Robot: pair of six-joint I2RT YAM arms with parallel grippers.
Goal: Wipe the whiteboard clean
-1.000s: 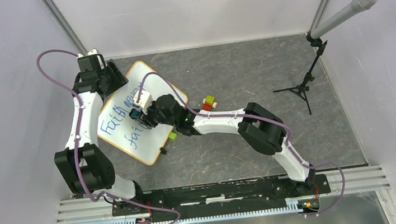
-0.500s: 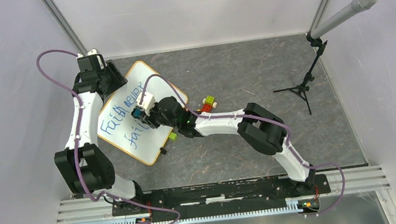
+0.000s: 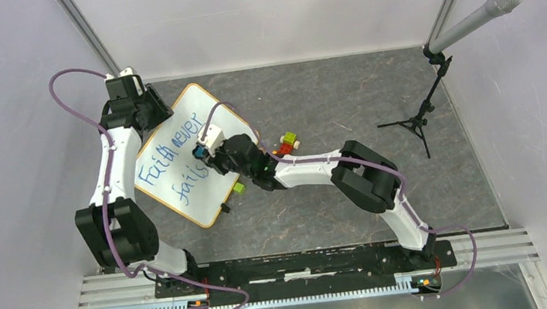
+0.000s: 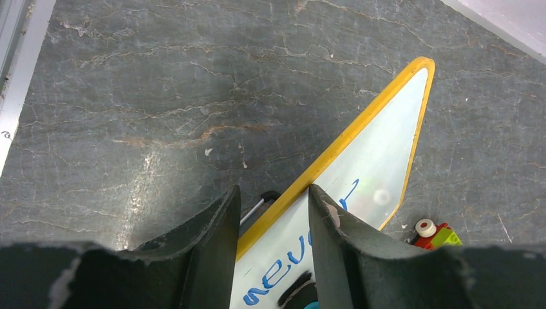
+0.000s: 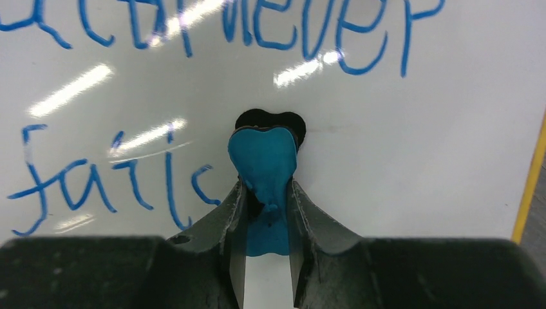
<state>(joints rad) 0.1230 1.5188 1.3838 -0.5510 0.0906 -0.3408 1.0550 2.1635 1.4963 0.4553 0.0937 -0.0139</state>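
The whiteboard (image 3: 191,109) lies tilted on the grey table at the left, with a yellow rim and blue writing "Faith never fails". My left gripper (image 3: 154,112) is at its far-left edge. In the left wrist view its fingers (image 4: 325,248) stand apart, astride the yellow rim (image 4: 335,151). My right gripper (image 3: 202,153) is over the middle of the board, shut on a blue eraser (image 5: 264,158). The eraser's tip is against the white surface, right of the word "fails" and below "never" (image 5: 309,29).
Small red, green and yellow blocks (image 3: 287,142) lie just right of the board and also show in the left wrist view (image 4: 438,235). A green block (image 3: 238,187) sits at the board's lower right edge. A microphone stand (image 3: 420,116) is at the far right.
My right gripper has slid a little to the right and up across the board with the eraser. More of the word "fails" now shows. The left arm has not moved.
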